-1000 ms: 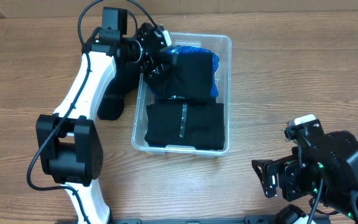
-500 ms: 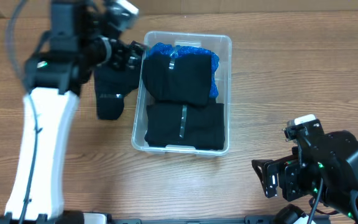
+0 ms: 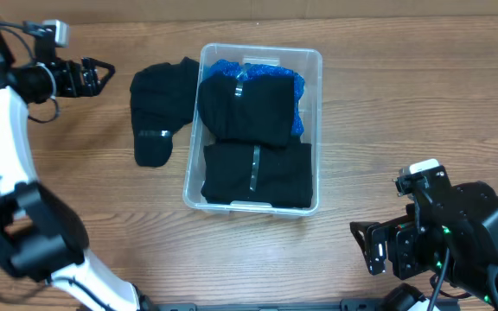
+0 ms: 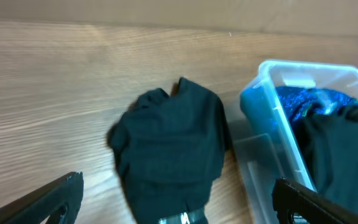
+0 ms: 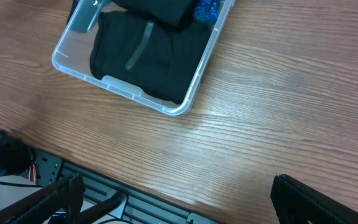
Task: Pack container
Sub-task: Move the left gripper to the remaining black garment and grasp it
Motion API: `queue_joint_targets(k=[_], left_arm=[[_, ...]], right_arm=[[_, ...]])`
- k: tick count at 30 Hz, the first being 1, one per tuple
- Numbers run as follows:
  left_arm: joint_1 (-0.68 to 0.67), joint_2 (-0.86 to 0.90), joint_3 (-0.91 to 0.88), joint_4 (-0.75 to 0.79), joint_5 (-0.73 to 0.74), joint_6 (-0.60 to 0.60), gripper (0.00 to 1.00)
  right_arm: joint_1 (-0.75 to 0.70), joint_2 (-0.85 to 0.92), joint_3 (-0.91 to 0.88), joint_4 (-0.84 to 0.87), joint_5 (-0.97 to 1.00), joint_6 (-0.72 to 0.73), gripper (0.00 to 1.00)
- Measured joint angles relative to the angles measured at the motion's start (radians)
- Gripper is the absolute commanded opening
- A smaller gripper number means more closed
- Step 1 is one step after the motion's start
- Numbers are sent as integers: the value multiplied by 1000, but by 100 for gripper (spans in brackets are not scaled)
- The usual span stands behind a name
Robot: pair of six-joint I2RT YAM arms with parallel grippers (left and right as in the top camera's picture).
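Observation:
The clear container (image 3: pixel 316 112) stands at the table's middle, holding two folded black garments (image 3: pixel 258 177) over a blue one (image 3: pixel 297 86). It also shows in the left wrist view (image 4: pixel 272 124) and the right wrist view (image 5: pixel 191 99). Another black garment (image 3: pixel 156 108) lies on the table against its left wall, also in the left wrist view (image 4: pixel 173 149). My left gripper (image 3: pixel 100 75) is open and empty at the far left, apart from the garment. My right gripper (image 3: pixel 368 246) is open and empty near the front right edge.
The wooden table's front edge and a metal frame rail (image 5: pixel 142 199) show in the right wrist view. Black cables (image 5: pixel 2 158) hang below the edge at the left. A cardboard wall (image 3: pixel 387 7) runs along the back.
My left arm has swung away from the container to the far left, leaving a folded black garment in the bin's back half. The right arm has not moved.

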Motion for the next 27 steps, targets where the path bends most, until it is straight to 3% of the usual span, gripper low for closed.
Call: queue_joint_targets(k=[5,9,18,27], left_arm=[[-39,238,-3,124,74,18,100],[-90,323,-3,199,-1,8,100],[-189,359,-4,387,-159,-73,100],[-187,399,-4,459,-176,-129,100]], right_arm=[[0,0,0,0,0,0,100],[0,0,0,-1,0,0,100],[0,0,0,0,0,0,100],[0,0,0,-1,0,0,100]])
